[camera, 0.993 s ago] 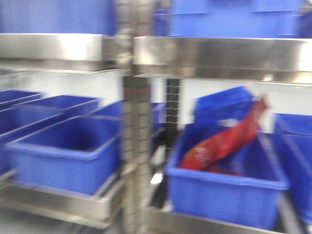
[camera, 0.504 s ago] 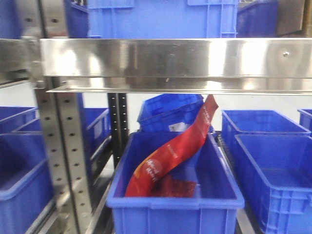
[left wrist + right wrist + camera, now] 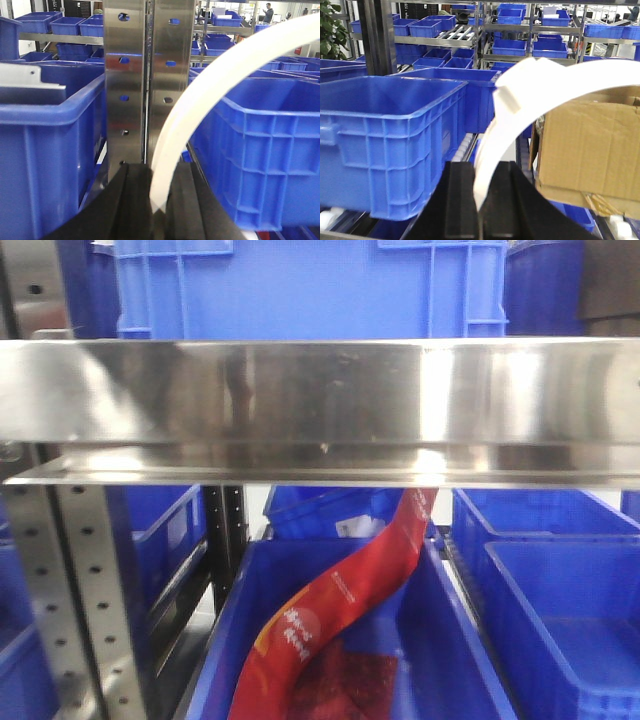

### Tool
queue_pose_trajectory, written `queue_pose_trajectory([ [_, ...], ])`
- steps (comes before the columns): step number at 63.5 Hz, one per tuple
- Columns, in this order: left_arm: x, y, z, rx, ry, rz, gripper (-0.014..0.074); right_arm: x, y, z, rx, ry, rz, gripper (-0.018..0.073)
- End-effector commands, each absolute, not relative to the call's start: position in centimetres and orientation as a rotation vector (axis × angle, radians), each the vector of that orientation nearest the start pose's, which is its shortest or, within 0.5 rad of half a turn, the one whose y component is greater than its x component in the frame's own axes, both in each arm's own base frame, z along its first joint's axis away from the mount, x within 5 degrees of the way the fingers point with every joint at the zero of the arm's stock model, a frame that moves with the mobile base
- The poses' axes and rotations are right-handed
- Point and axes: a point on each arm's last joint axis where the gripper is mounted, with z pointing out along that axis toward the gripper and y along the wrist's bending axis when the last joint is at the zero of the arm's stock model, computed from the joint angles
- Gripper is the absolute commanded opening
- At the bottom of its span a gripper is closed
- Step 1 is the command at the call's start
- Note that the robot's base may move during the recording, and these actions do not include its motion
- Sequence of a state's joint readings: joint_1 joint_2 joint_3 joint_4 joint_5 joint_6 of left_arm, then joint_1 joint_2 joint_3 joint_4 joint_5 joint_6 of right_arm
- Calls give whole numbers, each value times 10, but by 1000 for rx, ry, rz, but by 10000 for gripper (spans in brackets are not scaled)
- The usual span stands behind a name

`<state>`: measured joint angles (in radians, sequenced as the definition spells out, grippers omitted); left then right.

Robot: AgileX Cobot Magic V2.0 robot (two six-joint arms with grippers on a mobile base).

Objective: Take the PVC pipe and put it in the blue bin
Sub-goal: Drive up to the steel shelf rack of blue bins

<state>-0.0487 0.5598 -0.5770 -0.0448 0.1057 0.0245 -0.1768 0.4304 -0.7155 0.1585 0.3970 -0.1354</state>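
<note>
While level, left pincer [image 3: 157, 172], right pincer [image 3: 480, 172] each clamp PVC pipe [image 3: 501, 125].

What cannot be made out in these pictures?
- Left wrist view: the white curved plastic piece in the left hand runs off the right edge.
- Right wrist view: the white plastic arch in the right hand does too.
- Front view: the steel shelf beam hides the red plastic packet's top.
</note>
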Motion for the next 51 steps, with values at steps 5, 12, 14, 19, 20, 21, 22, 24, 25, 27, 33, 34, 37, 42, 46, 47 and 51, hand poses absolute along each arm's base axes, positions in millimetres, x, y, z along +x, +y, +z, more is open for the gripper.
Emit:
queue_pose_trajectory([
  [5,118,-7,358,20,1539,-69,-111,74,-8,390,96,1552,-89,-162],
  [12,118,-7,358,20,1539,-69,-111,74,-8,390,96,1552,-89,-162],
  [14,118,-7,358,20,1539,-69,-111,74,-8,390,96,1552,-89,-162],
  [19,118,-7,358,20,1539,-69,-111,74,-8,390,96,1552,-89,-162],
  [20,118,-7,358,20,1539,-69,-111,74,-8,390,96,1552,-89,-162],
  [21,118,-7,358,20,1539,-69,-111,74,-8,390,96,1552,-89,-162],
  [22,118,-7,358,20,1539,-69,-111,74,-8,390,96,1552,-89,-162],
  [24,118,-7,358,20,1539,-69,-111,74,-8,390,96,1552,-89,-162],
  [25,118,-7,358,20,1539,-69,-111,74,-8,390,96,1552,-89,-162],
  [27,118,-7,358,20,1539,-69,-111,74,-8,390,96,1552,-89,-162],
  [33,118,-7,358,20,1539,-69,-111,74,-8,390,96,1552,-89,-162],
  [34,118,-7,358,20,1539,-69,-111,74,-8,390,96,1552,-89,-162],
  [37,118,-7,358,20,1539,-69,-111,74,-8,390,96,1552,-89,-162],
  [42,118,-7,358,20,1539,-69,-111,74,-8,390,96,1552,-89,-162],
  [46,118,-7,358,20,1539,-69,-111,74,-8,390,96,1552,-89,-162],
  [47,118,-7,358,20,1539,-69,-111,74,-8,390,96,1552,-89,-162],
  [51,118,-7,358,20,1531,-69,-111,74,-8,390,96,1552,-89,-162],
])
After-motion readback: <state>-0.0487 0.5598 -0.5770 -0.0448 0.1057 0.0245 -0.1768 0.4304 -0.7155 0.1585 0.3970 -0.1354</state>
